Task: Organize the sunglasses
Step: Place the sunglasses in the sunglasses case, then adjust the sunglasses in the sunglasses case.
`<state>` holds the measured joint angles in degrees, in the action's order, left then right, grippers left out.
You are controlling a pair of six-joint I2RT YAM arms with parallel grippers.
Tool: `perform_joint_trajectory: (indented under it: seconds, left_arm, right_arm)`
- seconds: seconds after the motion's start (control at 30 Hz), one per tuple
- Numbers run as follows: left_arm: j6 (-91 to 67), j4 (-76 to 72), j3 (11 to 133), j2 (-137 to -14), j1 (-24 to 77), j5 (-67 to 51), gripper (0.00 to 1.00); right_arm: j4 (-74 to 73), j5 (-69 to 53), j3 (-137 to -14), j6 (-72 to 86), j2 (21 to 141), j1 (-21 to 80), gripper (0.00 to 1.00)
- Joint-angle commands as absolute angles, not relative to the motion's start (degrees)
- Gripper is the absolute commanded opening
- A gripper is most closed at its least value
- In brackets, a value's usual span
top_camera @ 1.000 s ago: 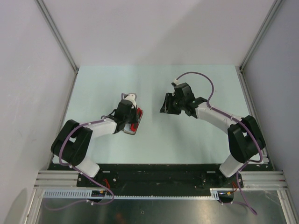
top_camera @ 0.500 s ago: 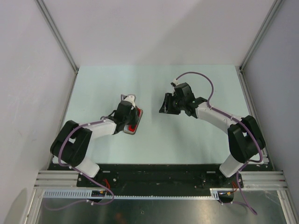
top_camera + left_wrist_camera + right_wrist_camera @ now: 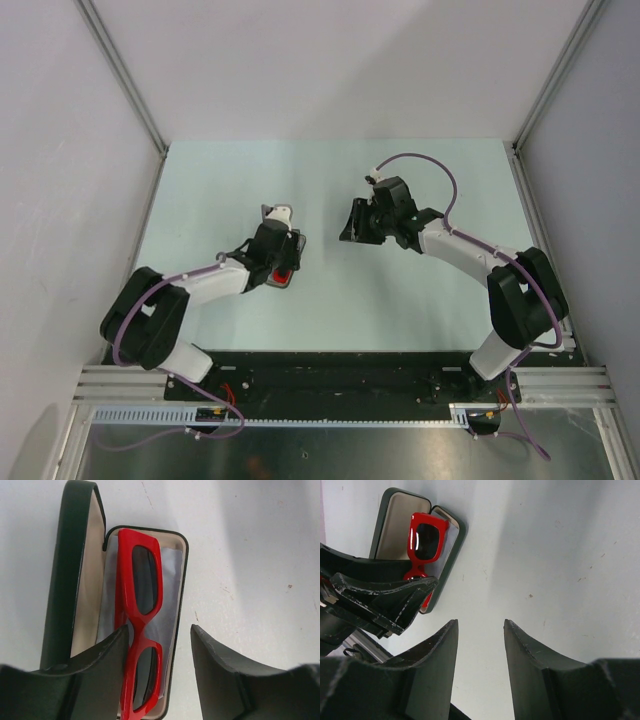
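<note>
The red sunglasses [image 3: 136, 610] lie folded in the open dark green case [image 3: 75, 570], on a grey-blue cloth [image 3: 171, 592] that lines its tray. My left gripper [image 3: 160, 635] hangs open just above the case's near end, one finger over the tray and one over the bare table. In the top view the left gripper [image 3: 279, 256] covers most of the case [image 3: 300, 243], and only a bit of the sunglasses [image 3: 284, 272] shows. My right gripper [image 3: 352, 222] is open and empty, to the right of the case. Its wrist view shows the sunglasses [image 3: 426, 540] and case [image 3: 395, 515] at upper left.
The pale green table [image 3: 400, 290] is fenced by grey walls on the left, back and right. The left arm's fingers [image 3: 385, 600] show in the right wrist view, close beside the right gripper [image 3: 480, 625].
My left arm has shifted slightly toward the right and near side over the case. The right arm has not moved.
</note>
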<state>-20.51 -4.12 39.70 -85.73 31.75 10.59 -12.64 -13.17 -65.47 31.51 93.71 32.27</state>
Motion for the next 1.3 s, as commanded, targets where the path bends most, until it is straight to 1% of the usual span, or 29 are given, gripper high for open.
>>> perform_joint_trajectory:
  seconds: [0.0, 0.23, 0.4, 0.7, 0.77, 0.93, 1.07, 1.27]
  left_arm:
    - [-22.67, -2.20, 39.81, -81.83, 32.26, 13.97, 0.58]
    - [-25.13, 2.37, 41.48, -80.51, 32.96, 16.26, 0.66]
    - [-26.72, 5.09, 42.80, -80.69, 33.40, 16.87, 0.68]
    - [-30.14, 8.35, 42.80, -73.40, 34.01, 13.54, 0.72]
    - [-30.76, 8.79, 42.63, -71.12, 34.01, 12.48, 0.75]
    - [-30.41, 9.67, 43.76, -66.72, 34.01, 11.86, 0.78]
    - [-29.18, 10.81, 46.58, -64.87, 33.23, 15.11, 0.83]
    - [-30.59, 13.36, 49.22, -66.18, 26.81, 12.48, 0.82]
  right_arm:
    - [-10.63, -13.89, -65.39, 32.08, 92.90, 32.69, 0.47]
    - [-10.28, -14.24, -65.30, 32.34, 92.99, 33.22, 0.47]
    - [-10.46, -14.06, -65.30, 32.43, 92.73, 33.49, 0.47]
    - [-11.07, -13.62, -65.30, 32.52, 91.93, 34.19, 0.47]
    - [-11.07, -13.45, -65.30, 32.52, 92.20, 34.36, 0.47]
    - [-10.02, -14.32, -65.30, 32.87, 93.69, 35.68, 0.47]
    - [-4.42, -17.57, -65.30, 35.32, 95.71, 37.09, 0.48]
    - [9.29, -23.55, -65.30, 45.86, 102.37, 40.25, 0.48]
